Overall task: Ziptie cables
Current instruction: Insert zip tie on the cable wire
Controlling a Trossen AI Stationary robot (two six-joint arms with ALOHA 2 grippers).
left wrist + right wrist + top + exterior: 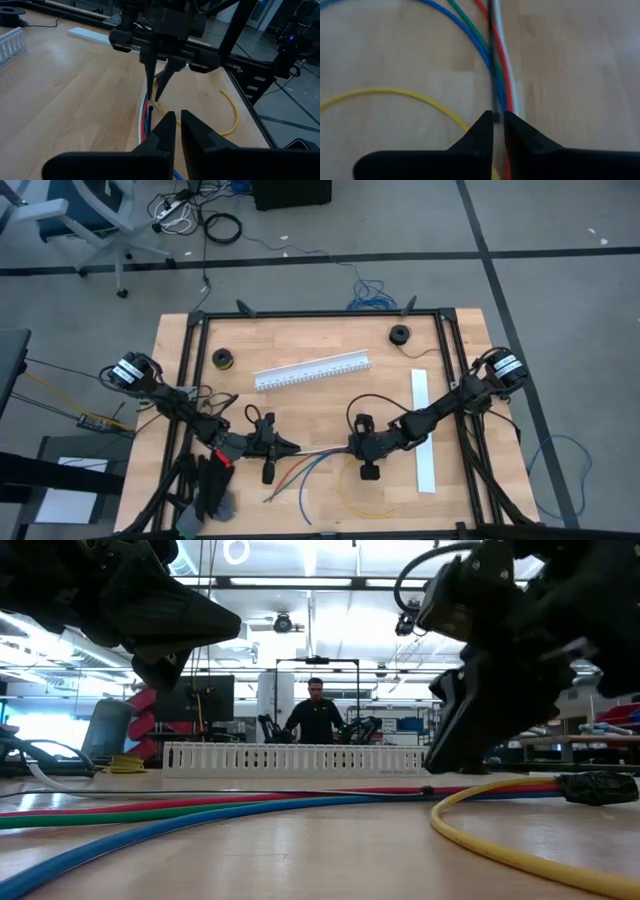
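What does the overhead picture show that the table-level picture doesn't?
Only the overhead view shows the whole table, both arms meeting near its front edge, two small black spools, and a flat white strip. Only the table-level view shows the room behind, with a person standing there. Both show the coloured cables and the white slotted channel.

Bare table [330, 398] beyond slotted channel [312, 370]
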